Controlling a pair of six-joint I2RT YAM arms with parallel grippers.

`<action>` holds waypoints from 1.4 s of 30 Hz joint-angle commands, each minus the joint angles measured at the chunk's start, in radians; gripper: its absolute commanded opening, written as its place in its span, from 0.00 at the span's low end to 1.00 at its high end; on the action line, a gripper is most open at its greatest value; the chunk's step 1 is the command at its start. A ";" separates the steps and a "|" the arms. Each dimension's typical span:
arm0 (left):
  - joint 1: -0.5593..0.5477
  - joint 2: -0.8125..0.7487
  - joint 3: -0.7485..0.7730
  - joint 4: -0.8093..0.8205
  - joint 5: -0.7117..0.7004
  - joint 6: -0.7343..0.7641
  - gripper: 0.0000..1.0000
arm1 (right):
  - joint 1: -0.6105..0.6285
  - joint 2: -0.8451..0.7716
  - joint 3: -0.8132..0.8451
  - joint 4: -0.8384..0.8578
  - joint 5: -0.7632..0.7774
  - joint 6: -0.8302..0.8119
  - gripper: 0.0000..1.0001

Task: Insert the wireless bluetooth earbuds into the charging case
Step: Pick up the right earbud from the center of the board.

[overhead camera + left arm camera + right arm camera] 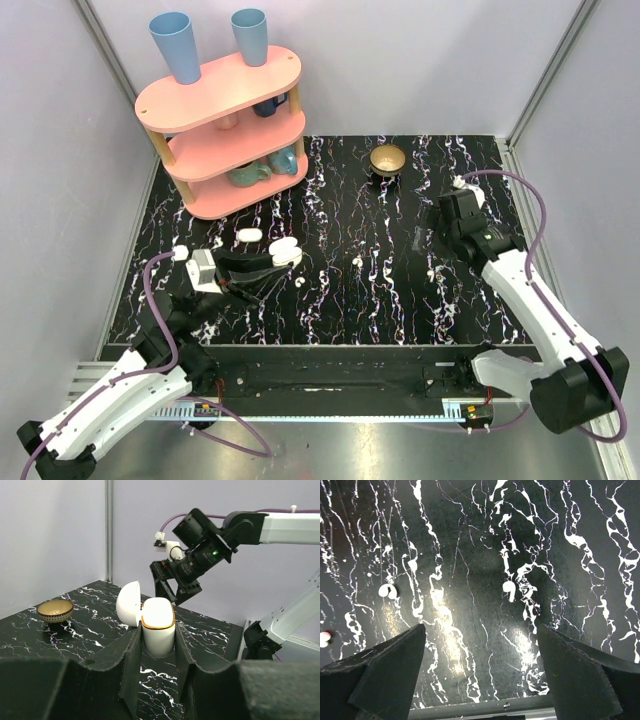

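The charging case (pixel 158 625) is white with a gold rim and is held open above the black marbled table, its lid (pixel 128 604) tipped back to the left. My left gripper (pixel 157 642) is shut on the case's lower half, one finger against each side. From above the case shows as two white lobes (pixel 285 250) at the left gripper's tip (pixel 272 263). Two tiny white earbuds (pixel 387 591) (pixel 509 589) lie apart on the table below my right gripper (pixel 480 635). The right gripper is open, empty and above the table (pixel 447 218).
A gold bowl (pixel 388 158) stands at the back centre. A pink three-tier shelf (pixel 225 130) with blue cups (pixel 178 45) fills the back left. A small white oval object (pixel 248 235) lies just behind the left gripper. Grey walls enclose the table.
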State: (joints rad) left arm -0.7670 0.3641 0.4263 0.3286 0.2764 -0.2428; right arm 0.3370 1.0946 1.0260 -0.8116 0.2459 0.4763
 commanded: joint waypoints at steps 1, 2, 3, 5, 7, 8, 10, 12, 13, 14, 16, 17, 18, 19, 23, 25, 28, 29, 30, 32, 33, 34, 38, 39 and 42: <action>-0.003 -0.011 0.042 0.036 0.003 -0.001 0.00 | -0.006 0.094 0.029 0.031 -0.020 -0.051 0.97; -0.003 -0.008 0.043 0.033 0.007 -0.001 0.00 | -0.006 0.122 0.035 0.028 -0.014 -0.051 0.96; -0.003 -0.007 0.048 0.029 0.010 0.000 0.00 | -0.006 0.172 0.037 0.028 -0.002 -0.048 0.95; -0.003 -0.010 0.054 0.017 0.014 0.002 0.00 | -0.006 0.215 0.042 0.023 0.027 -0.038 0.88; -0.003 -0.013 0.057 0.012 0.015 0.004 0.00 | -0.006 0.251 0.037 0.022 0.061 -0.035 0.83; -0.005 -0.016 0.055 0.009 0.012 0.004 0.00 | -0.006 0.254 0.025 0.037 0.064 -0.036 0.76; -0.003 -0.020 0.054 0.007 0.007 0.007 0.00 | -0.004 0.263 0.019 0.052 0.059 -0.044 0.72; -0.003 -0.022 0.052 0.003 0.001 0.017 0.00 | -0.006 0.278 0.010 0.064 0.059 -0.051 0.65; -0.003 -0.019 0.054 -0.003 0.004 0.020 0.00 | -0.006 0.286 0.006 0.069 0.061 -0.064 0.63; -0.005 -0.017 0.055 -0.006 0.006 0.022 0.00 | -0.006 0.297 0.003 0.072 0.067 -0.068 0.62; -0.003 -0.011 0.058 -0.013 0.012 0.023 0.00 | -0.006 0.326 0.002 0.078 0.053 -0.087 0.62; -0.003 -0.011 0.063 -0.014 0.014 0.023 0.00 | -0.006 0.336 -0.004 0.090 0.030 -0.091 0.62; -0.005 -0.011 0.062 -0.014 0.015 0.023 0.00 | -0.006 0.355 -0.007 0.100 0.021 -0.097 0.61; -0.003 -0.011 0.063 -0.016 0.014 0.025 0.00 | -0.006 0.363 -0.012 0.106 0.015 -0.105 0.60; -0.003 -0.017 0.075 -0.039 0.010 0.034 0.00 | -0.021 0.389 -0.050 0.153 -0.017 -0.117 0.60; -0.003 -0.020 0.077 -0.048 0.004 0.040 0.00 | -0.032 0.390 -0.063 0.176 -0.031 -0.116 0.59; -0.003 -0.024 0.077 -0.056 0.001 0.045 0.00 | -0.052 0.401 -0.078 0.193 -0.042 -0.110 0.58; -0.003 -0.021 0.075 -0.054 0.001 0.046 0.00 | -0.055 0.412 -0.086 0.198 -0.045 -0.110 0.58; -0.003 -0.019 0.075 -0.054 0.001 0.045 0.00 | -0.056 0.418 -0.090 0.204 -0.046 -0.111 0.58; -0.003 -0.014 0.074 -0.048 0.006 0.043 0.00 | -0.067 0.439 -0.092 0.218 -0.054 -0.110 0.57; -0.005 -0.010 0.074 -0.045 0.006 0.043 0.00 | -0.070 0.447 -0.095 0.222 -0.059 -0.114 0.57; -0.005 -0.007 0.072 -0.042 0.010 0.043 0.00 | -0.072 0.453 -0.093 0.224 -0.060 -0.114 0.57; -0.003 0.006 0.075 -0.043 0.017 0.043 0.00 | -0.092 0.478 -0.092 0.233 -0.066 -0.125 0.53; -0.003 0.006 0.075 -0.043 0.017 0.043 0.00 | -0.095 0.479 -0.092 0.233 -0.071 -0.128 0.53; -0.003 0.004 0.080 -0.049 0.015 0.053 0.00 | -0.105 0.485 -0.096 0.241 -0.083 -0.134 0.53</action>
State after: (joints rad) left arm -0.7670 0.3637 0.4606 0.2531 0.2817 -0.2089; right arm 0.2493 1.5764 0.9337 -0.6041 0.1879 0.3618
